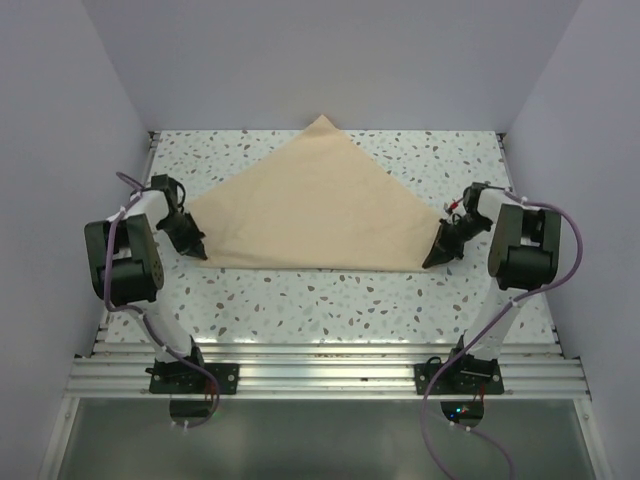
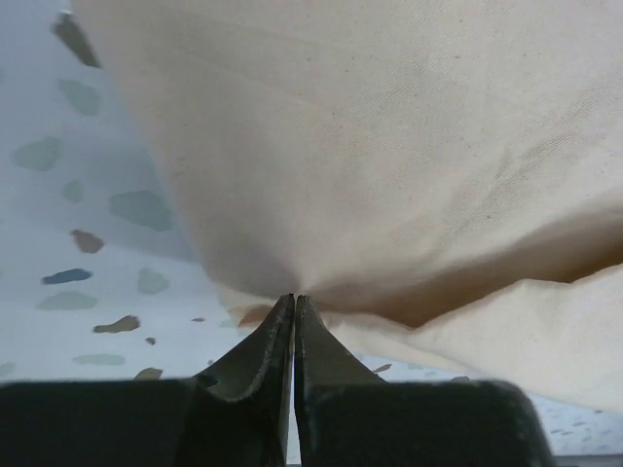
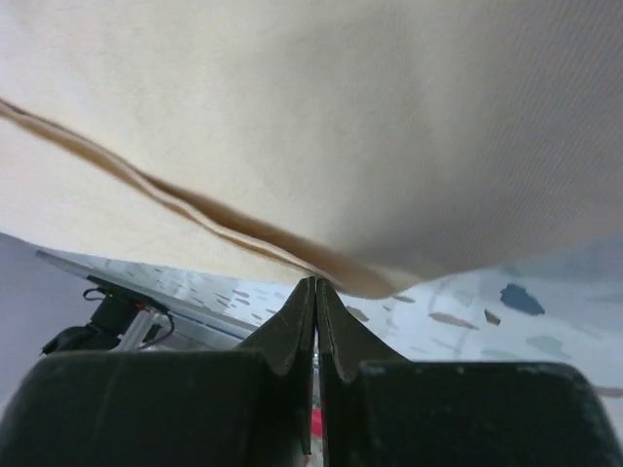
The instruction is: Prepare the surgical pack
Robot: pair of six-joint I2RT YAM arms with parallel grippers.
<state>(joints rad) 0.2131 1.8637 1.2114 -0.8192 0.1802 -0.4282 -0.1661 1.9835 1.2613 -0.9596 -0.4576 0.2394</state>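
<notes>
At the desk's middle the wrap sheet lies as a folded triangle, left claw and right claw each clenched on a side corner; best to move both evenly with the cloth taut, so the fold stays straight.

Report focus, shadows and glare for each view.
Top external: evenly lit, sharp, no glare on the wrap sheet. Left wrist: sheet weave sharp, tabletop specks blurred, dark shadow in the fold. Right wrist: cloth mostly soft, brown shadow line along the fold above the right gripper.
</notes>
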